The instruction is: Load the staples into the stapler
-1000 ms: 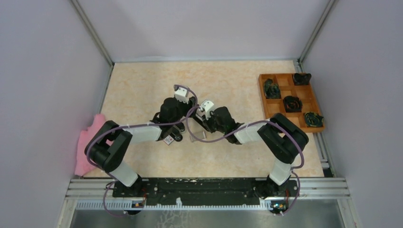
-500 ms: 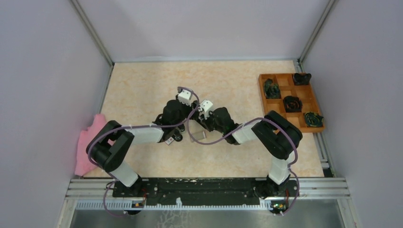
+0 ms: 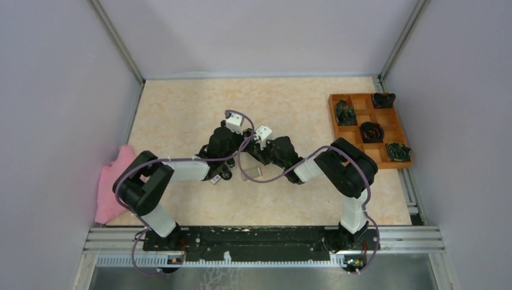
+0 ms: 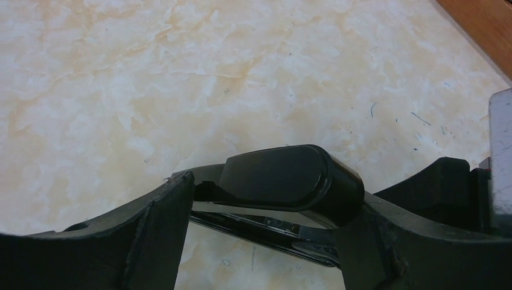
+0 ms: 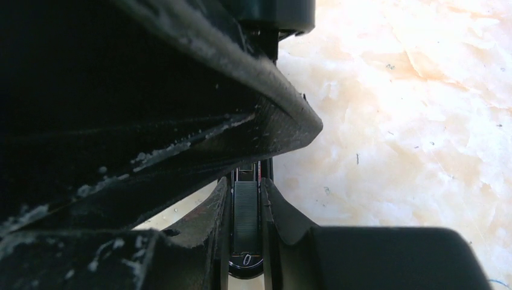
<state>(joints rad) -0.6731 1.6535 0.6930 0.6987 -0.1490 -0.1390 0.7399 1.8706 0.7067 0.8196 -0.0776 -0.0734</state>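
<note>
The black stapler stands open at the table's middle, mostly hidden under both wrists in the top view. My left gripper is shut on its raised top arm, one finger on each side; the open magazine runs below it. In the top view the left gripper meets the right gripper. The staples, a ridged grey strip, lie in the magazine channel. My right gripper is closed narrowly around them, fingers flanking the channel.
A small red-and-white box lies just left of the grippers. A wooden compartment tray with dark coiled items sits at the right; its corner shows in the left wrist view. A pink cloth lies at the left edge.
The right arm's elbow has swung left and farther in, and the left wrist has shifted slightly right. Both grippers stay together at the stapler.
</note>
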